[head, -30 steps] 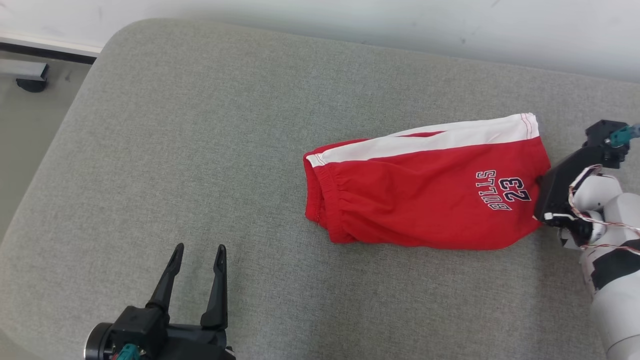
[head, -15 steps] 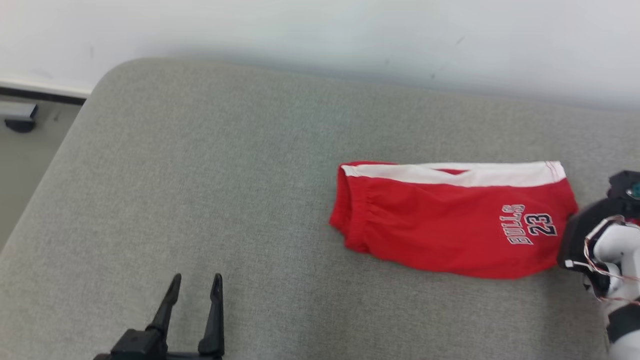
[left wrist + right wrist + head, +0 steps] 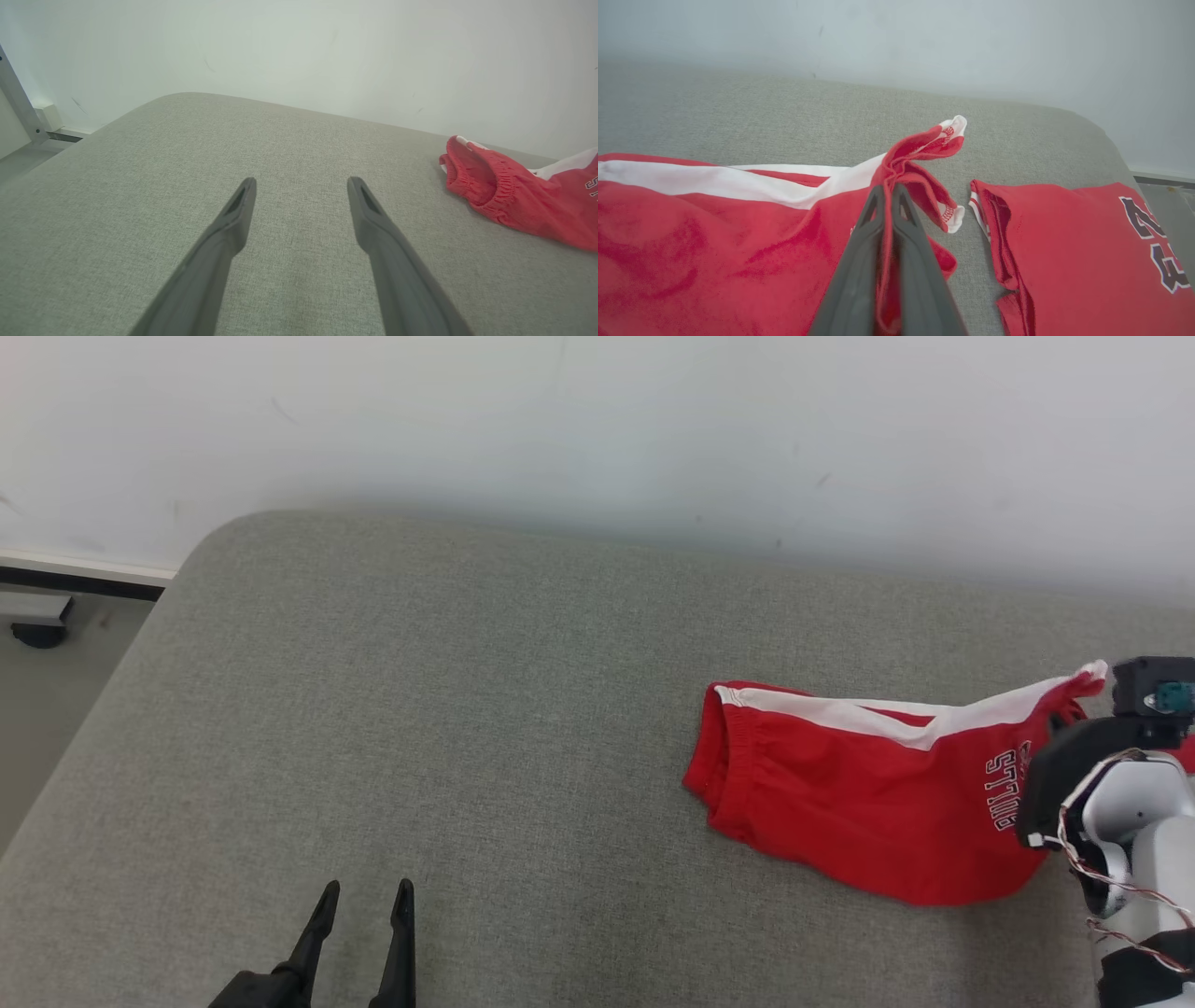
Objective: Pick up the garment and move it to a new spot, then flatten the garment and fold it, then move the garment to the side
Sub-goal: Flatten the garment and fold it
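The garment point(image 3: 840, 803) is a pair of red shorts with a white side stripe and dark lettering, lying on the right part of a grey padded surface point(image 3: 420, 709). In the right wrist view my right gripper point(image 3: 888, 189) is shut on the bunched leg hem of the garment point(image 3: 714, 224), which stands lifted off the padding. In the head view that arm's dark wrist housing point(image 3: 1074, 761) covers the hem end. My left gripper point(image 3: 366, 891) stands open over bare padding at the lower left, well apart from the garment point(image 3: 514, 205), with nothing between its fingers point(image 3: 233, 219).
A second red garment point(image 3: 1078, 242) with dark lettering lies flat just right of the held hem. A pale wall point(image 3: 597, 420) runs along the far edge. The padding's rounded left corner drops to the floor point(image 3: 47, 691).
My right gripper has shut on the garment's leg hem and raised it, and the garment has slid to the right. The head view has tilted up. The left gripper stays open.
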Robot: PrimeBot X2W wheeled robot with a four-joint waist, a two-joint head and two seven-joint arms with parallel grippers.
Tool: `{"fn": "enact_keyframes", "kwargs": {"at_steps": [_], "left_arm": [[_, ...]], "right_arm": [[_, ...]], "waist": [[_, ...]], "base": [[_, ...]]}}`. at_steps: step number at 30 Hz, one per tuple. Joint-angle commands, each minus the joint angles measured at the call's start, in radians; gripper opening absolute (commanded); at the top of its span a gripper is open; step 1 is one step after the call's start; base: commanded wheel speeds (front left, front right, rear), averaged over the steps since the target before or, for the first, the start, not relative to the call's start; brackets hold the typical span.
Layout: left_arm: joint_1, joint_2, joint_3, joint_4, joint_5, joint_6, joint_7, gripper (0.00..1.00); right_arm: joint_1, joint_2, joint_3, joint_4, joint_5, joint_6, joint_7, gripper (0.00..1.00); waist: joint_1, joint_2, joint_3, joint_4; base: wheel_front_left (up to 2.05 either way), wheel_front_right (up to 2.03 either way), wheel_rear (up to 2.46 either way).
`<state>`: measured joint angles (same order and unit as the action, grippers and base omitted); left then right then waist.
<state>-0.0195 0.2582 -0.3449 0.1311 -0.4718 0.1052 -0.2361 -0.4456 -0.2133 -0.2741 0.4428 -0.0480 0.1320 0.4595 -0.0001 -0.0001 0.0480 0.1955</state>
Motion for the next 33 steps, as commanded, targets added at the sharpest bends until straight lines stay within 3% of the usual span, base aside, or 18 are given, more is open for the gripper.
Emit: {"fn": "enact_keyframes", "kwargs": {"at_steps": [1,8,19,31,32,33], "left_arm": [[0.017,0.003,-0.001,0.001,-0.004,-0.001,0.001,1.0],[0.009,-0.004,-0.01,-0.002,-0.012,-0.003,0.005,1.0],[-0.012,-0.023,-0.028,0.021,-0.021,-0.014,-0.002,1.0],[-0.009,-0.029,-0.026,0.044,-0.029,-0.02,-0.015,1.0],[-0.007,-0.029,-0.025,0.045,-0.03,-0.019,-0.016,1.0],[-0.006,-0.03,-0.025,0.046,-0.031,-0.019,-0.016,1.0]], "right_arm": [[0.014,0.021,0.034,-0.038,0.02,-0.002,0.02,0.0],[-0.031,0.076,0.145,-0.066,0.056,-0.002,0.077,0.0],[-0.101,0.14,0.27,0.094,0.108,-0.002,0.087,0.0],[-0.115,0.153,0.357,0.188,0.149,-0.002,0.069,0.0],[-0.113,0.154,0.368,0.187,0.156,-0.002,0.064,0.17],[-0.111,0.154,0.373,0.185,0.171,-0.002,0.061,1.0]], "waist": [[0.0001,0.0001,-0.009,0.007],[0.0001,0.0001,-0.004,0.026],[0.0001,0.0001,0.021,0.109],[0.0001,0.0001,0.019,0.146],[0.0001,0.0001,0.018,0.145],[0.0001,0.0001,0.017,0.143]], "base": [[0.0,0.0,0.0],[0.0,0.0,0.0],[0.0,0.0,0.0],[0.0,0.0,0.0],[0.0,0.0,0.0],[0.0,0.0,0.0]]}}
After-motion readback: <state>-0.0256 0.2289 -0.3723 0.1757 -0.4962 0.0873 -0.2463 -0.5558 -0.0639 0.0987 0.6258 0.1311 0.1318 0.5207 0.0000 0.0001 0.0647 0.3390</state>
